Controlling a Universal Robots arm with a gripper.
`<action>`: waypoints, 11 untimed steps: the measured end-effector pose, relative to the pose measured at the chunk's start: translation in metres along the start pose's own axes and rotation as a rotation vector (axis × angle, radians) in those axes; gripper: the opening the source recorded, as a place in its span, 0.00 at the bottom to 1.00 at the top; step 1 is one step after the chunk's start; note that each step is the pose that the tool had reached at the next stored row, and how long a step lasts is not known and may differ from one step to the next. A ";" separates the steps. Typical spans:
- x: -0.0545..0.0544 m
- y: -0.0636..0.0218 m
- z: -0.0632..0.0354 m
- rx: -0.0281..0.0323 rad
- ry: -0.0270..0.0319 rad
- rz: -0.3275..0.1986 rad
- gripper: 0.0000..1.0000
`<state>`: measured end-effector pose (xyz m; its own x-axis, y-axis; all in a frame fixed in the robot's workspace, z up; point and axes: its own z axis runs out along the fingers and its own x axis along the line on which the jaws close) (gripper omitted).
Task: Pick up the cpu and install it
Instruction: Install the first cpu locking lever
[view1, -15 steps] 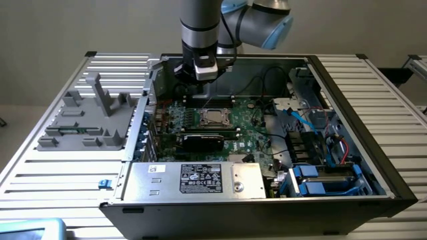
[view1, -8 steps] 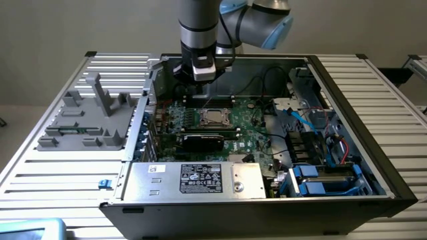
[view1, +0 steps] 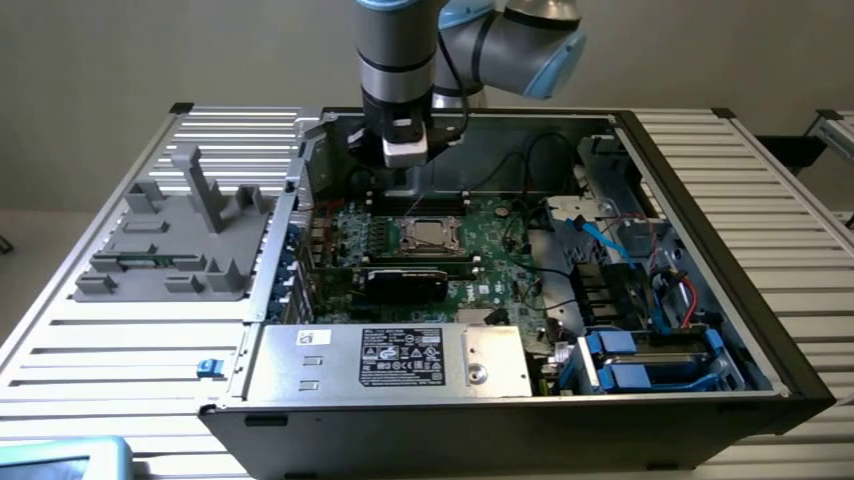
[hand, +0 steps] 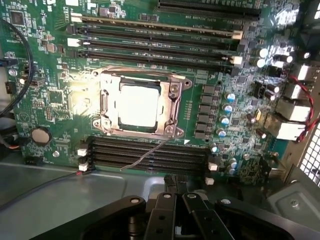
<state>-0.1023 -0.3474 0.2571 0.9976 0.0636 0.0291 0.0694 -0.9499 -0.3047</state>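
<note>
Sitting in the socket (hand: 174, 95), the cpu (hand: 139, 104) looks light, stiff, slick-topped and probably delicate underneath; its thin edges seem the safest hold. The pincer (hand: 176, 192) is closed, empty, hanging apart from the socket.

Above cpu (hand: 139, 105) open; socket frame (hand: 175, 92) rings it, memory slots (hand: 150, 154) flank.
</note>
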 end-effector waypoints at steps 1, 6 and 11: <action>0.000 0.0002 0.0007 0.0013 0.0048 0.015 0.11; 0.000 0.0014 0.0042 0.0022 0.0301 0.093 0.11; 0.000 0.0026 0.0079 0.0028 0.0561 0.173 0.11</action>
<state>-0.1022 -0.3475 0.2488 0.9925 -0.1184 0.0290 -0.1035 -0.9443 -0.3125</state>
